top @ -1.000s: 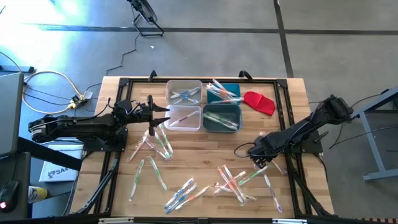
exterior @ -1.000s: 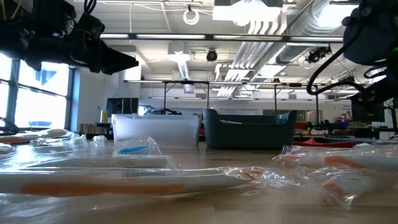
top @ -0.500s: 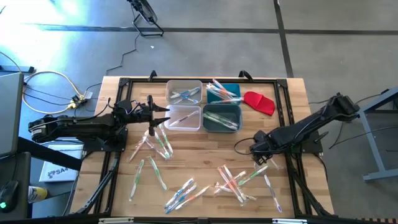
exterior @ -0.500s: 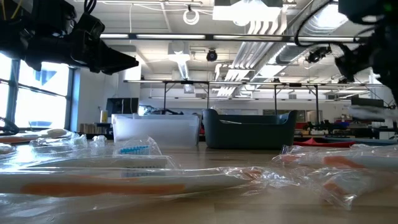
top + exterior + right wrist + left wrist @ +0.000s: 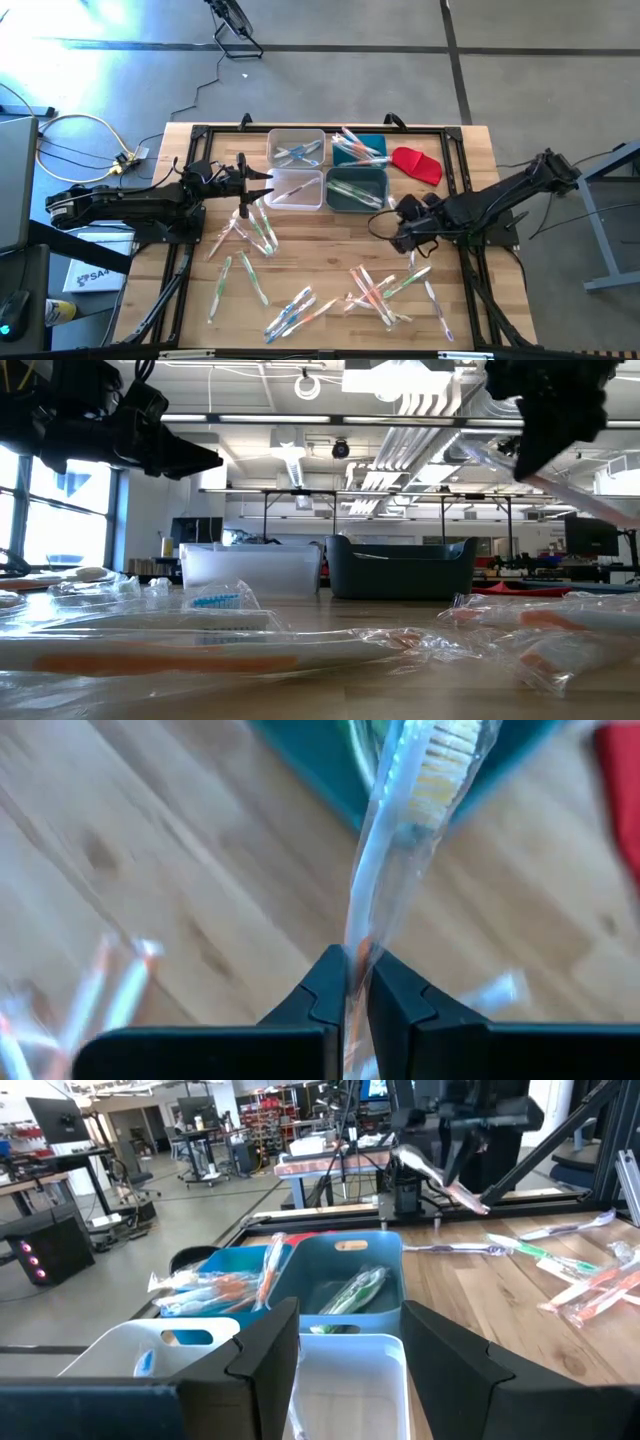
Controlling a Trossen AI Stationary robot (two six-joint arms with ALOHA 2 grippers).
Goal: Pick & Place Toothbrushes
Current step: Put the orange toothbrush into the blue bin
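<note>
Toothbrush (image 5: 385,910) handle hidden inside right gripper (image 5: 348,982)

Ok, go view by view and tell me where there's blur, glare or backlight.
High view: sharp, with sun glare on the floor at upper left. Low view: the wrapped toothbrushes nearest the lens are soft; the window backlights the arms into silhouettes. Left wrist view: the open left gripper is dark, the bins clear. Right wrist view: the held toothbrush is fairly sharp, the table smeared.
</note>
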